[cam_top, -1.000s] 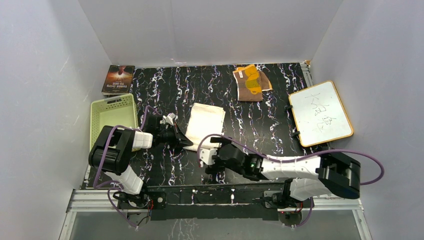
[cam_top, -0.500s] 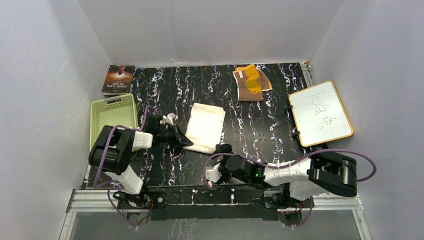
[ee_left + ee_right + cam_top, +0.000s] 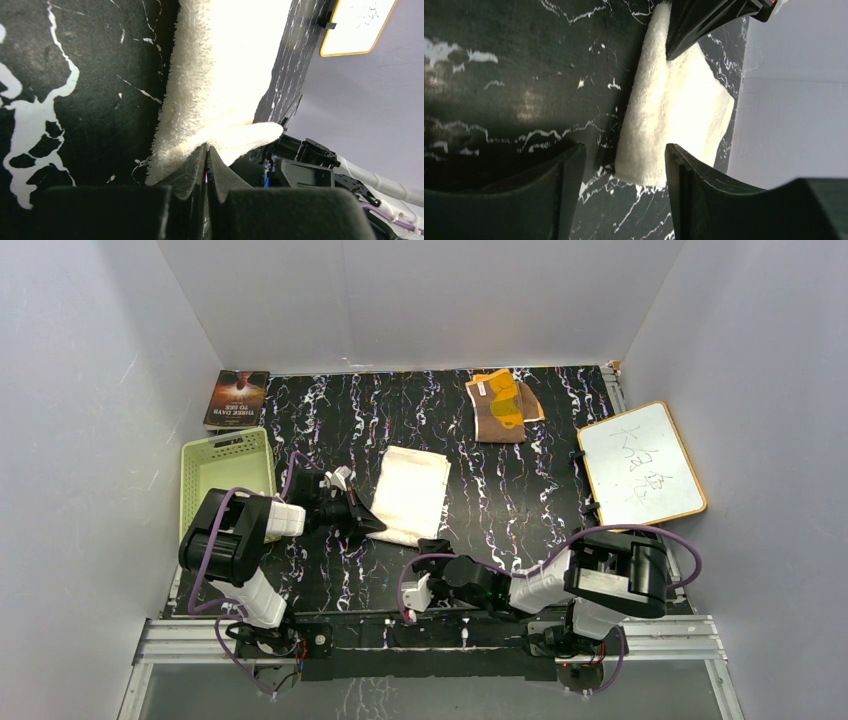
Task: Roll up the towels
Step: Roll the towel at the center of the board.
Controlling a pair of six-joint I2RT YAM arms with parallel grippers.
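Cream-white terry towel (image 3: 410,495) lies flat mid black marbled tabletop (image 3: 520,500). Left hand (image 3: 372,523) pinches its near-left corner; right hand (image 3: 624,147) gapes empty nearby. Brown-and-orange patterned towel (image 3: 500,405) lies folded, far right. Neither looks rolled.

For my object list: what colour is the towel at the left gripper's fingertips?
Plain cream-white; the towel shows best in the left wrist view.

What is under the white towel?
The black marbled table shows all around the white towel. The cloth hides anything beneath. The left gripper pinches one corner.
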